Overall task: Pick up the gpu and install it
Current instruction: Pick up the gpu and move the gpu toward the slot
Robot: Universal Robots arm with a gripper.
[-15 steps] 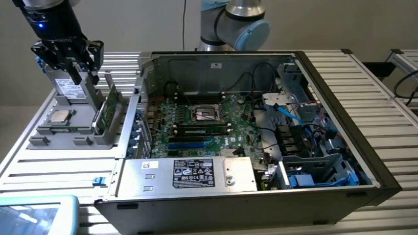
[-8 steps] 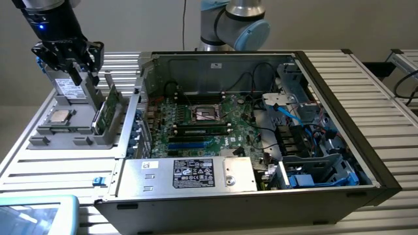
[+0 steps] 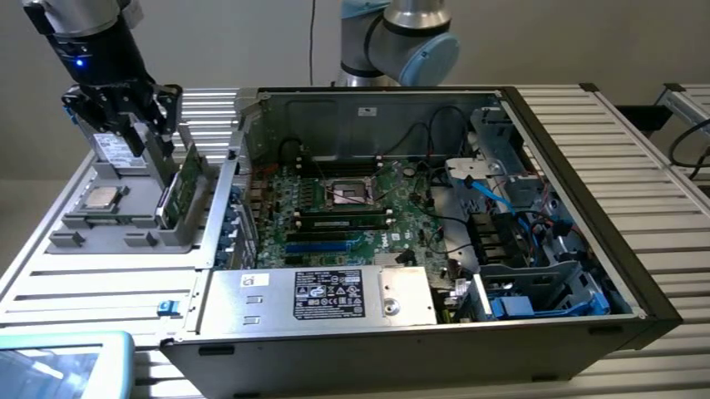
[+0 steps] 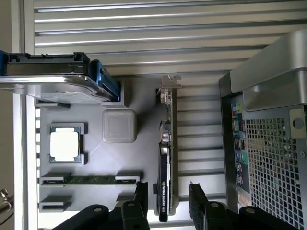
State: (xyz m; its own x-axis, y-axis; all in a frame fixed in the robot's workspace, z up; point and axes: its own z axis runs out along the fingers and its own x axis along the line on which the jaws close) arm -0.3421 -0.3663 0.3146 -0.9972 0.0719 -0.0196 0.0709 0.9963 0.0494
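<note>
The gpu [image 3: 184,184] stands on its long edge in a slot of the grey parts holder [image 3: 111,223], at the exterior view's left of the open computer case. In the wrist view the gpu [image 4: 165,153] shows edge-on, with its black cooler to one side and its silvery bracket at the far end. My gripper [image 3: 148,148] hangs just above the holder. Its jaws are open, and the two black fingers [image 4: 140,196] stand on either side of the card's near end, with a gap on each side. Nothing is held.
The holder also carries a square silver processor [image 4: 64,143], a narrow memory stick [image 4: 88,179], a grey block [image 4: 119,125] and a hard drive [image 4: 53,76]. The open case [image 3: 577,208] lies beside it, with the motherboard [image 3: 344,208] exposed and its perforated wall [image 4: 271,158] close to the gpu.
</note>
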